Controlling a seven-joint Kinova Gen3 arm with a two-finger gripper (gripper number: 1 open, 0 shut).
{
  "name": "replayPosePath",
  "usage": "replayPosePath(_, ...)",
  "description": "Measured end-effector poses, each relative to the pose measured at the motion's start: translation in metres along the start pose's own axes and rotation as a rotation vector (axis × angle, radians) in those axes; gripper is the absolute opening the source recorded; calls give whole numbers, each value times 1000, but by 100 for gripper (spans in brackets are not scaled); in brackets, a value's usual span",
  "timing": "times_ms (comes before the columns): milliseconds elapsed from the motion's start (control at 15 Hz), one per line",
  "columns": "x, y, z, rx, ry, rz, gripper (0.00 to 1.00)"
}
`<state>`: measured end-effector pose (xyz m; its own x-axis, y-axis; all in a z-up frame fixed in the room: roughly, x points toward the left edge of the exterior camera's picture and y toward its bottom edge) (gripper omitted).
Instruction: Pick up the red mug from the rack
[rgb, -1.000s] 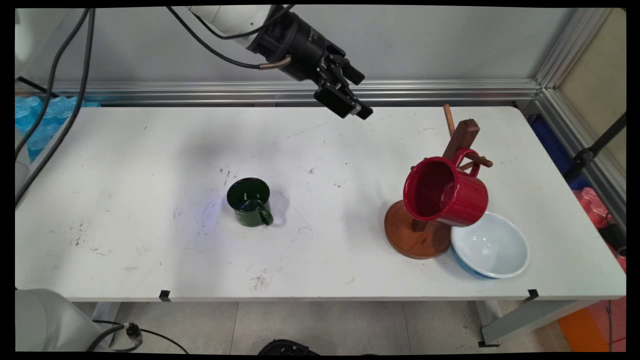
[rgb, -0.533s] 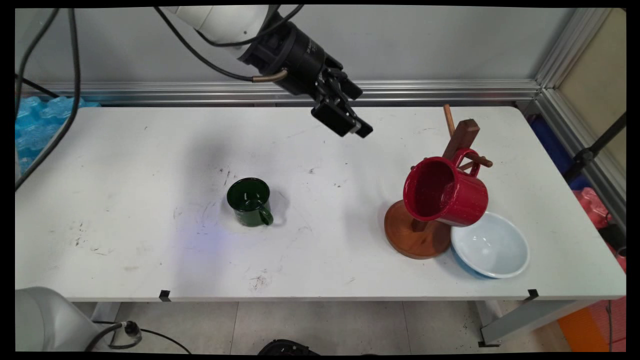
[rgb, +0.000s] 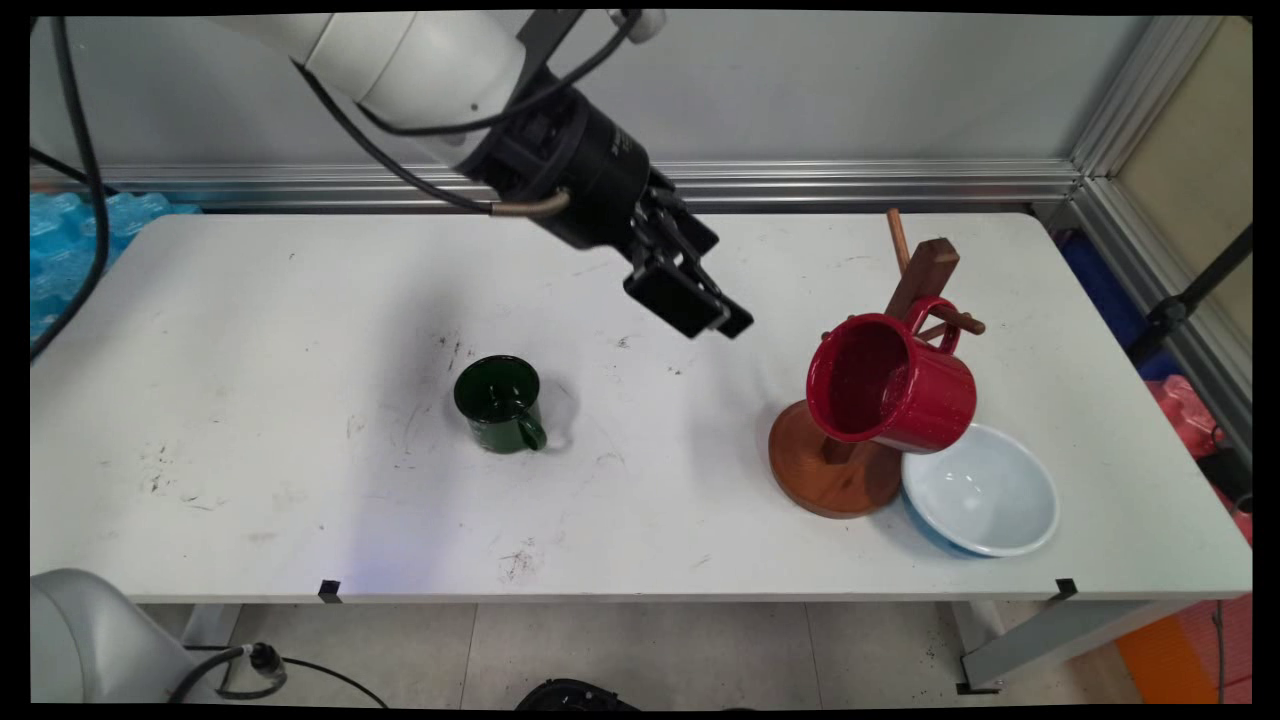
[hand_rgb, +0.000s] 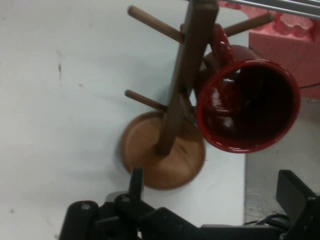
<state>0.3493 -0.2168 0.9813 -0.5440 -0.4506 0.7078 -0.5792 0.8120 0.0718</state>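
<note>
Main and hand views. The tool (rgb: 712, 315) hangs in the air above the middle of the surface (rgb: 250, 350), tilted down and toward the right end. Its jaws stand wide apart and hold nothing; in the hand view the tool (hand_rgb: 212, 177) shows one finger at each side of the lower edge.

The hand camera looks straight at the rack (hand_rgb: 185, 65) and the red mug (hand_rgb: 250, 105), and these are the things nearest the tool, though it is still apart from both. The rack (rgb: 925, 275) is a dark wooden post leaning on a round wooden base, with pegs sticking out of the post. The red mug (rgb: 890, 390) hangs by its handle on a peg on the post's near side, tipped so that its open mouth faces the tool and the camera. It hides the lower part of the post in the main view.

Other things: a pale bowl (rgb: 985, 495) lies open side up just beside the base, on its right and near side, partly under the hanging mug. Whether bowl and base touch cannot be told. A green mug (rgb: 500, 402) stands upright well to the left of the tool, its handle toward the near right, apart from everything else. Nothing lies between the tool and the rack but bare surface.
</note>
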Motion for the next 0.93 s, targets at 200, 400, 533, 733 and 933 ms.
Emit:
replayPosePath(200, -2, 25, 9, 4, -4, -70, 100)
replayPosePath(400, -1, 44, 21, -3, -2, -114, 100)
replayPosePath(533, 0, 57, 30, -12, 3, -138, 100)
replayPosePath(733, 3, 72, 44, -22, 13, -166, 100)
replayPosePath(933, 8, 84, 61, -31, 30, -187, 100)
